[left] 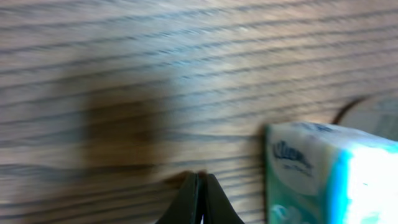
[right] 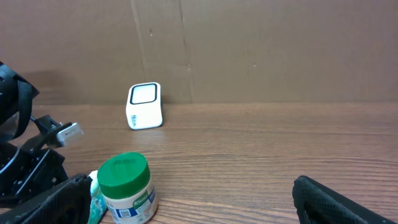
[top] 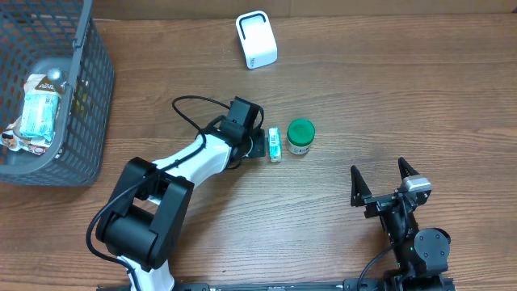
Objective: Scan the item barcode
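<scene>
Kleenex tissue pack lies on the bench between the left gripper, jaws clenched empty, and a green-lidded jar; light and squashy, it likely wants pinching across its narrow sides; right gripper jaws released.

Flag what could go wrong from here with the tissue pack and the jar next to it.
The left gripper is shut beside the tissue pack, not around it, so moving in could shove the pack instead of grasping it. The green-lidded jar stands close on the pack's far side; a push might knock or slide it.
</scene>
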{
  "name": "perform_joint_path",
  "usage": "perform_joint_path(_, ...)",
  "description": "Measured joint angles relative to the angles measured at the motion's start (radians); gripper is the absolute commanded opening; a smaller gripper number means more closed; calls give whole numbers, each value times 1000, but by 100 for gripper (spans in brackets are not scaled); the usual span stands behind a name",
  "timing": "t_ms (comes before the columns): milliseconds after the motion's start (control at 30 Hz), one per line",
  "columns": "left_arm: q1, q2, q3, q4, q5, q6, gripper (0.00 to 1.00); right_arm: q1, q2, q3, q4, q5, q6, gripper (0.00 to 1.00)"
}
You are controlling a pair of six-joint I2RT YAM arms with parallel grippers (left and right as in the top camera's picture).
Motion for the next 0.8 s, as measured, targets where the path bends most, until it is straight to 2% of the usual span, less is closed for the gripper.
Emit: perform_joint_path(800, -81, 8, 0, 74, 75, -20, 4, 0, 0, 0, 0, 0, 0, 100)
